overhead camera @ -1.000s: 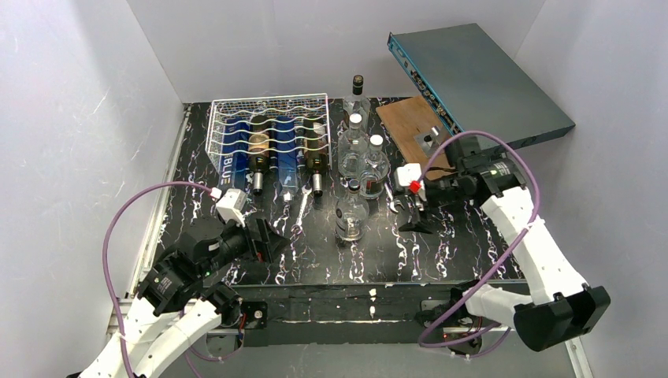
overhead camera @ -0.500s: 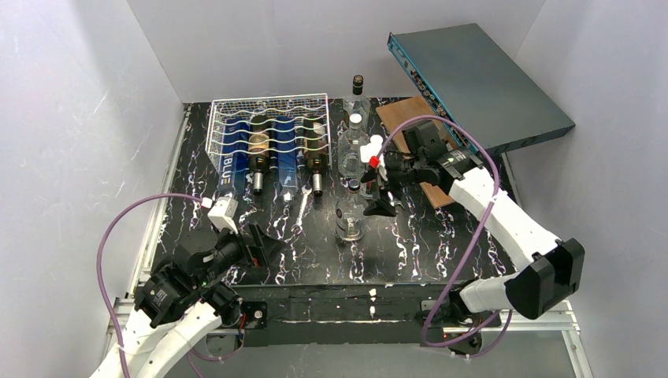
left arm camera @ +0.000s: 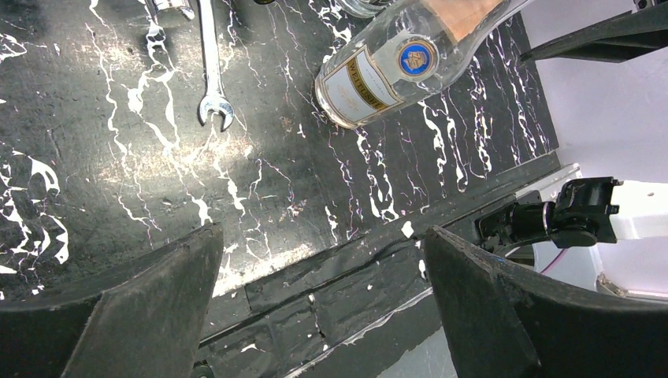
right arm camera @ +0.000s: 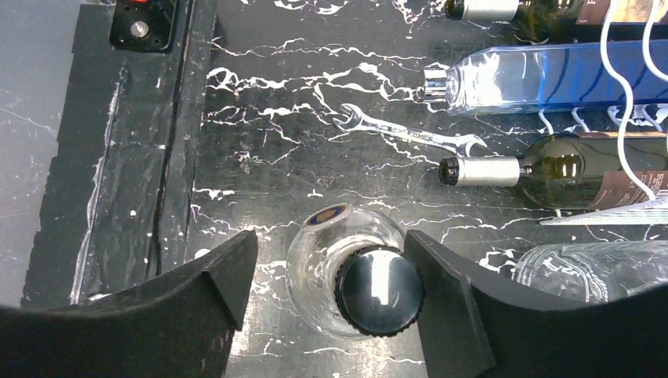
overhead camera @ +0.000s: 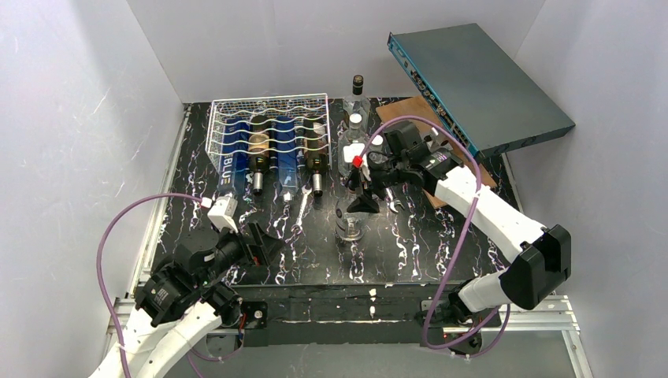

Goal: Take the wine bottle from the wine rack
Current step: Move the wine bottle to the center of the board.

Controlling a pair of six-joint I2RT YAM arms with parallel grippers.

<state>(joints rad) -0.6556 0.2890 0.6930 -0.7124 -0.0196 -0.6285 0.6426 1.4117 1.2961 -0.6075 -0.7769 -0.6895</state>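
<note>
The silver-white wire wine rack [overhead camera: 268,110] stands at the back left. It holds two blue bottles and two dark wine bottles lying with necks toward me; the right dark wine bottle [overhead camera: 317,161] also shows in the right wrist view [right arm camera: 551,167] beside rack wire [right arm camera: 630,118]. My right gripper [overhead camera: 376,201] is open and hovers over an upright clear bottle [overhead camera: 349,219]. In the right wrist view its black cap [right arm camera: 380,290] sits between the open fingers, close to the right one [right arm camera: 449,307]. My left gripper [overhead camera: 266,244] is open and empty near the front edge [left arm camera: 323,268].
Several clear bottles [overhead camera: 353,134] stand just right of the rack. Wrenches [overhead camera: 293,193] lie in front of the rack and to the right of the clear bottles, one in the right wrist view [right arm camera: 410,134]. A wooden board [overhead camera: 406,122] and a grey-blue box [overhead camera: 480,79] lie at the back right.
My right arm has swung left from beside the wooden board to above the upright clear bottle. My left arm shifted slightly to the front left early on, then stayed still.
</note>
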